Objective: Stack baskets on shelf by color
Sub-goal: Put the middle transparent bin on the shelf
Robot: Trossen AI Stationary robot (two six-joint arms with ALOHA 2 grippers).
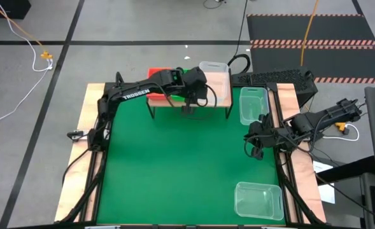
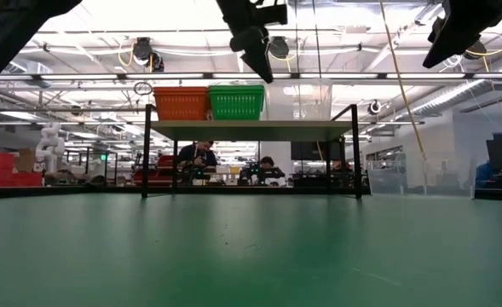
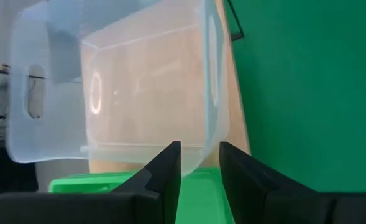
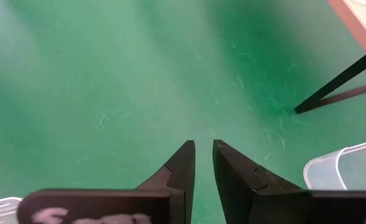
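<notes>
The light-wood shelf [image 2: 251, 130] stands at the far side of the mat. On its board sit, side by side, a red basket [image 2: 181, 102], a green basket [image 2: 236, 101] and a clear basket [image 2: 300, 100]. My left gripper [image 1: 197, 89] hovers above the shelf between the green and clear baskets, its fingers slightly open with nothing between them. In the left wrist view the clear basket [image 3: 139, 81] lies just beyond the fingertips, the green basket [image 3: 83, 183] beside them. My right gripper [image 1: 257, 143] waits shut over the mat's right side.
A second clear basket [image 1: 253, 105] rests on the mat just right of the shelf. A third clear basket [image 1: 258, 200] sits near the mat's near right corner. The green mat [image 1: 174, 165] stretches between the shelf and the near edge. People sit in the room behind.
</notes>
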